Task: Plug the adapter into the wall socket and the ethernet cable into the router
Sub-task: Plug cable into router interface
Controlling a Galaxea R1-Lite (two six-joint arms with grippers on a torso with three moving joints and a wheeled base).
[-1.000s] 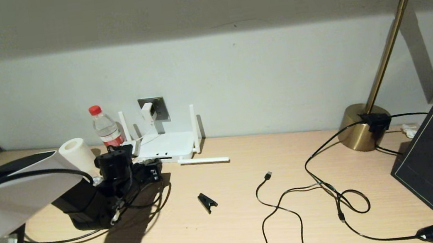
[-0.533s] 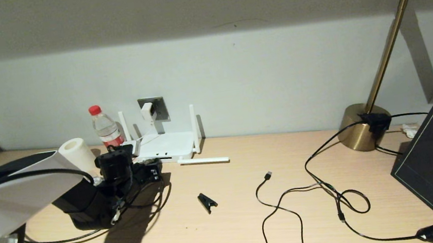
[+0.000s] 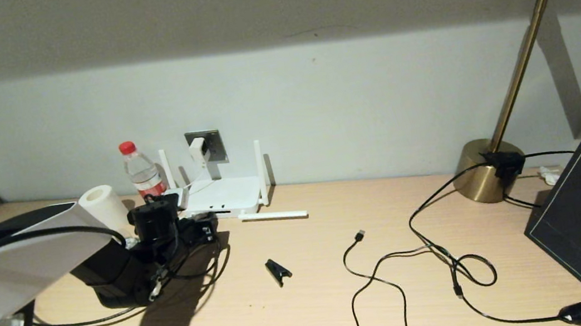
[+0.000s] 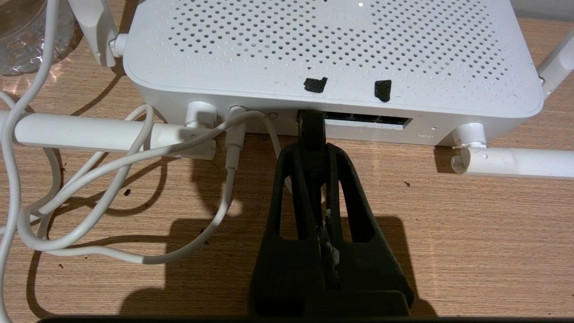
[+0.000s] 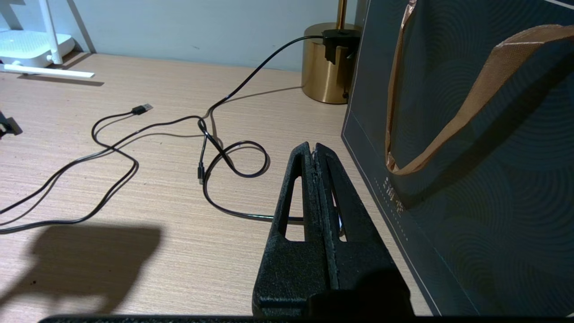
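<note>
Nothing moved since earlier, left gripper (image 4: 312,134) still clamped on cable (image 4: 311,123) at router (image 4: 332,54) ports, adapter (image 3: 198,150) in socket (image 3: 214,143) behind router, right gripper (image 5: 315,150) closed empty.

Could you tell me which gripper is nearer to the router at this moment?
The left. The left gripper is right at the router's port edge, shut on the ethernet cable. The right gripper is far across the desk beside the dark paper bag.

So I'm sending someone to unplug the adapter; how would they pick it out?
Find the dark grey wall socket on the back wall, just above the white router. The adapter is the small white cube sitting in that plate, with a thin white cord trailing down towards the router; the red-capped water bottle stands to its left.
</note>
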